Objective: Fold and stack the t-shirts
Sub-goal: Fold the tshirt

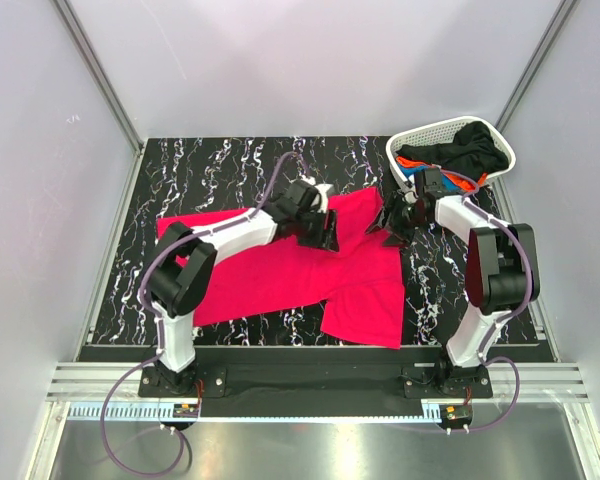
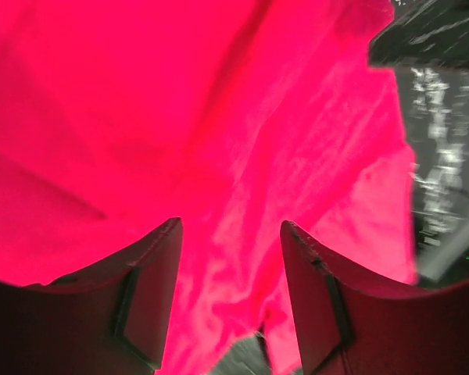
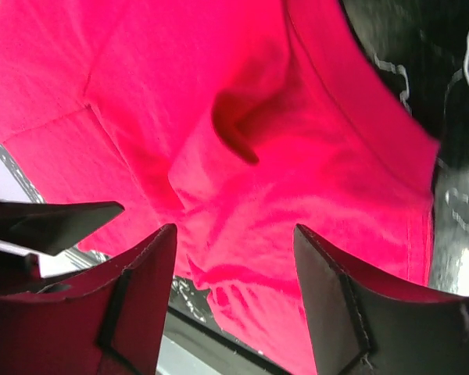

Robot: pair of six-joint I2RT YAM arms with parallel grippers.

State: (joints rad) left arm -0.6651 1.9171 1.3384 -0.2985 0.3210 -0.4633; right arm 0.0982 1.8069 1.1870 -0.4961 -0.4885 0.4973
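Note:
The large pinkish-red t-shirt (image 1: 280, 265) lies spread on the black marbled table, wrinkled near its far edge. It fills the left wrist view (image 2: 180, 117) and the right wrist view (image 3: 242, 133). My left gripper (image 1: 322, 228) is open, low over the shirt's far middle part. My right gripper (image 1: 392, 216) is open at the shirt's far right corner. Neither holds cloth. A black t-shirt (image 1: 470, 148) lies in the white basket, with blue and orange cloth (image 1: 412, 178) under it.
The white lattice basket (image 1: 425, 133) stands at the table's far right corner. The table (image 1: 210, 170) is closed in by pale walls at the back and both sides. The arm bases stand at the near edge.

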